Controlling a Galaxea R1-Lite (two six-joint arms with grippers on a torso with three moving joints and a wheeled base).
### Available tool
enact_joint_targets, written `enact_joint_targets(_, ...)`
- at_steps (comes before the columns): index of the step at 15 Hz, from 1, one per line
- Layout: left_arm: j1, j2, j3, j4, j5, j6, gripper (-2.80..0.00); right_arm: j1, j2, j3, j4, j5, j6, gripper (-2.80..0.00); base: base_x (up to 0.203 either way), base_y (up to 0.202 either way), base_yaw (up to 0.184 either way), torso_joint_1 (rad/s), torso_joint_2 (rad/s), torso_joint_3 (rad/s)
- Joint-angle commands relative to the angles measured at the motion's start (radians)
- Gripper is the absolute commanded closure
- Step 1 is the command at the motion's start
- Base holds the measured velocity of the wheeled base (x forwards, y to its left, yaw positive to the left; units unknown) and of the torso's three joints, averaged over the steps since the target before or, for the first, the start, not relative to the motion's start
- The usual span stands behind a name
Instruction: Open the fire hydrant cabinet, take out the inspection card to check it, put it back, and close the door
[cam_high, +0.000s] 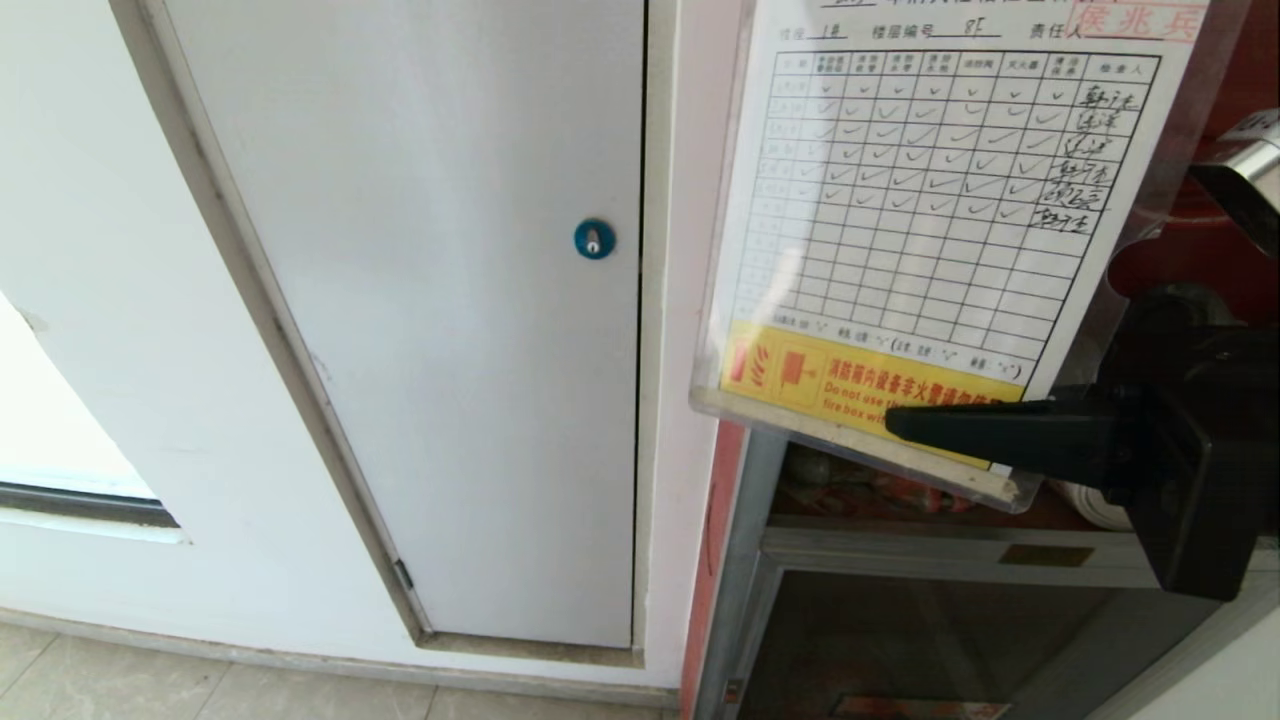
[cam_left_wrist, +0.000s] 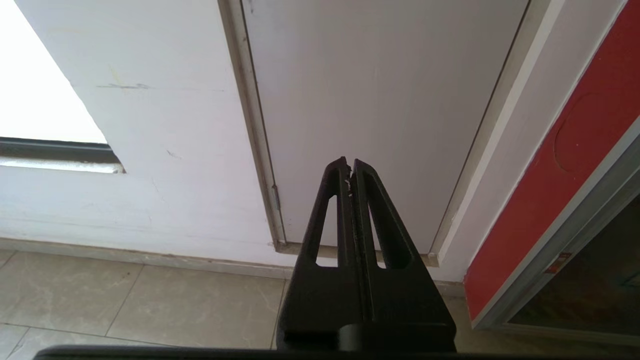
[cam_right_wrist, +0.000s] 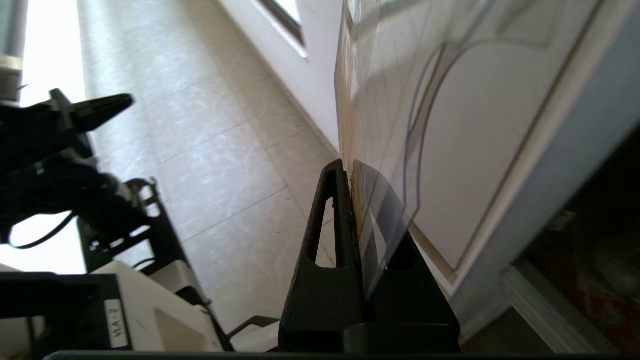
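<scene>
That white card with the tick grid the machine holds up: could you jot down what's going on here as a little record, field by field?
card: white paper inspection card with a tick grid and yellow bottom strip, in a clear plastic sleeve
held by: right gripper, shut on the card's lower edge
card position: out of the cabinet, raised before the head camera
cabinet: silver metal-framed fire hydrant cabinet with red interior, below and behind the card
other arm: left gripper, shut, empty, pointing at the wall
nearby: plain white panel door with round blue lock
</scene>
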Motion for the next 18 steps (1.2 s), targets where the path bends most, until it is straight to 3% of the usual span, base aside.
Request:
enact_joint_targets(1, 0.000, 0.001, 0.005, -0.001, 0.000, -0.001, 0.00, 0.001, -0.039, 0.011, 0.000, -0.048, -0.001, 0.00, 0.000, 0.000, 0.000, 0.000, 0.00, 0.000)
enact_joint_targets(7, 0.000, 0.001, 0.005, -0.001, 0.000, -0.001, 0.00, 0.002, -0.126, 0.018, 0.073, -0.209, -0.010, 0.00, 0.000, 0.000, 0.000, 0.000, 0.00, 0.000)
enact_joint_targets(10, 0.000, 0.001, 0.005, -0.001, 0.000, -0.001, 0.00, 0.002, -0.169, 0.042, 0.128, -0.299, -0.124, 0.00, 0.000, 0.000, 0.000, 0.000, 0.00, 0.000)
enact_joint_targets(18, 0.000, 0.001, 0.005, -0.001, 0.000, -0.001, 0.00, 0.003, -0.193, 0.082, 0.142, -0.492, -0.224, 0.00, 0.000, 0.000, 0.000, 0.000, 0.00, 0.000)
